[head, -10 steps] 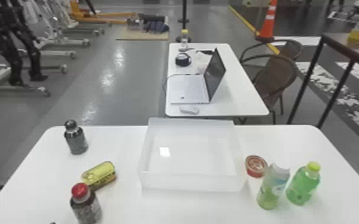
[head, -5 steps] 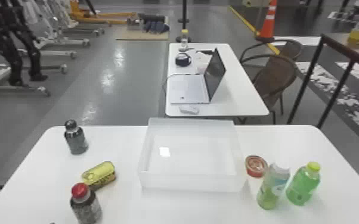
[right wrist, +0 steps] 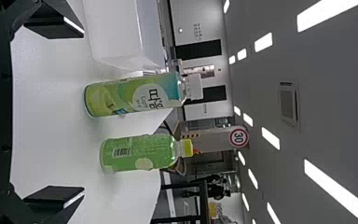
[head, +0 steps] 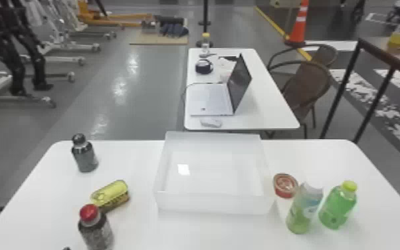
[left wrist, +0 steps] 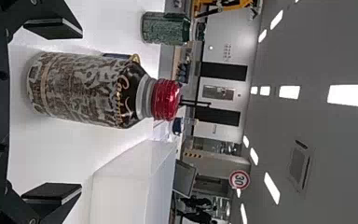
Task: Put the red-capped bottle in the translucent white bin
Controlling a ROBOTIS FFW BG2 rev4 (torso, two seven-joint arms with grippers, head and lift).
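The red-capped bottle (head: 94, 229) stands on the white table (head: 136, 232) to the left of the translucent white bin (head: 214, 202), nearer the robot than the bin. It is upright: the red cap (head: 89, 212) points at the ceiling, and the long axis runs vertical, in line with the bin's walls. A yellow can (head: 110, 195) lies on its side left of the bin, just beyond the bottle.

The left gripper (left wrist: 81, 111) faces the bottle with its fingers spread wide, holding nothing. The bottle shows off-centre in that opening, closer to the finger farther from the bin. The right gripper (right wrist: 84, 112) is also wide and empty, facing a white-capped bottle (right wrist: 135, 95) and a yellow-capped bottle (right wrist: 140, 153), both right of the bin.

The step in hand seems to be lining up the grasp. To do it well, the left gripper should shift slightly away from the bin until the bottle is centred, advance level, and close on the broad body rather than the cap. Going too far could push the bottle into the can. The lift should then be straight up, so that the base clears the bin's near-left walls before turning inward.
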